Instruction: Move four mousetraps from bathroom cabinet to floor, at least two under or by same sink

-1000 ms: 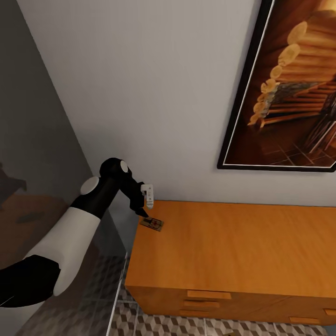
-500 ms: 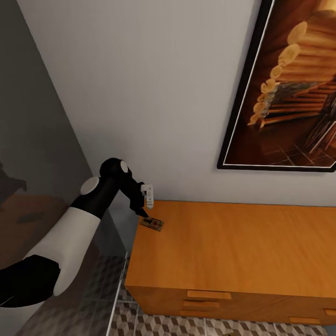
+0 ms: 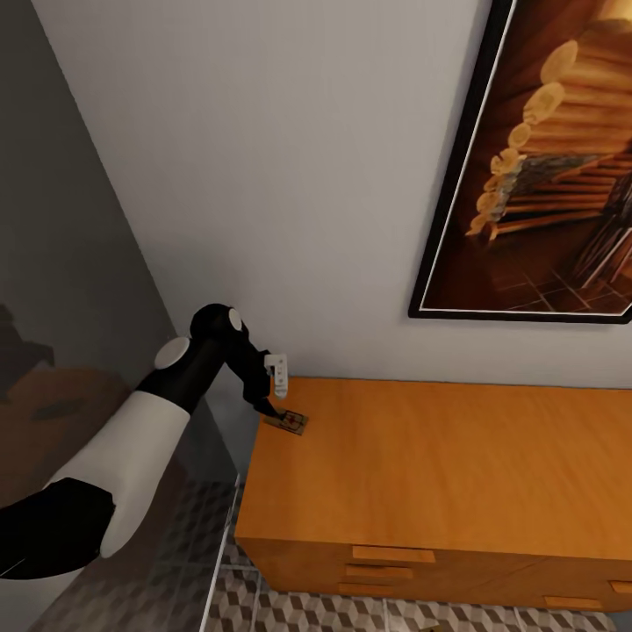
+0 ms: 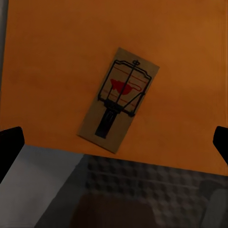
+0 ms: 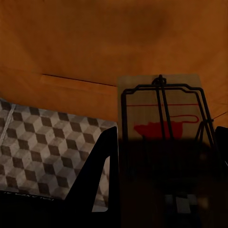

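Your left gripper (image 3: 273, 411) hovers, fingers wide, over 1 mousetrap (image 4: 118, 106) at the cabinet (image 3: 439, 474) surface's corner edge; nudge it and it drops. Your right gripper (image 5: 164, 156) fingers hold another mousetrap (image 5: 164, 114)

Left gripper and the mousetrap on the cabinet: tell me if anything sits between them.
Nothing visible does. The mousetrap lies flat and alone near the corner of the cabinet top, and the left gripper hangs just above it with its fingers spread wide; in the left wrist view only bare wood surrounds the trap.
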`<state>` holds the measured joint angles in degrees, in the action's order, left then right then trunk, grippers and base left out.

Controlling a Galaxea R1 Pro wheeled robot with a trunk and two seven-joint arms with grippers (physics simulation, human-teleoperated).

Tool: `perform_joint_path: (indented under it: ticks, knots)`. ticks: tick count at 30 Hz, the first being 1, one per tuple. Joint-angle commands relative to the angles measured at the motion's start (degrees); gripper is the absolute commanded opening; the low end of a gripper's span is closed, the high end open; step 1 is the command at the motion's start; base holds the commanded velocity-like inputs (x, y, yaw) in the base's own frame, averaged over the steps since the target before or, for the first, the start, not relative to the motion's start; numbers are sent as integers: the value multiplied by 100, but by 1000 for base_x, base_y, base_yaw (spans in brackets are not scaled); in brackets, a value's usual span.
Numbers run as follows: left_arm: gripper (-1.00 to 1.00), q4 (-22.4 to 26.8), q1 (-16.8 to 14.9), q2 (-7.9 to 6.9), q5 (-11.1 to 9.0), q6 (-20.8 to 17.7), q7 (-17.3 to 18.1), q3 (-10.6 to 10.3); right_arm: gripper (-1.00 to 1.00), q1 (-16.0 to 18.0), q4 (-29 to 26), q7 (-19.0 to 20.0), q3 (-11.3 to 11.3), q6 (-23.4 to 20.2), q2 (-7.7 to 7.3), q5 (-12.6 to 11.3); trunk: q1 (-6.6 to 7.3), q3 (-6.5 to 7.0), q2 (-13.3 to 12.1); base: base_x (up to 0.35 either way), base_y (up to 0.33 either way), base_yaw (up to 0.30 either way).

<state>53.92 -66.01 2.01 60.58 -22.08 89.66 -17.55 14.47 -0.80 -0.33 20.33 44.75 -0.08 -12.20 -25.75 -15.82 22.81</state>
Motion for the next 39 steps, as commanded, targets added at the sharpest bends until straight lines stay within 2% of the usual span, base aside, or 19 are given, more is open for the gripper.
perform_joint_path:
  ticks: [1, 18, 39]
  knots:
    - [100, -13, -4, 1, 33, -60, 34, -3, -100, 3, 1, 10, 50, 16, 1, -55, -3, -10, 11, 0, 0, 0]
    - [100, -102, 0, 36, 42, -59, 34, -3, -100, 3, 1, 8, 50, 16, 6, -55, -3, -19, 11, 0, 0, 0]
    - [100, -92, 0, 36, 41, -59, 34, -3, -100, 3, 1, 7, 50, 16, 8, -55, -3, -193, 11, 0, 0, 0]
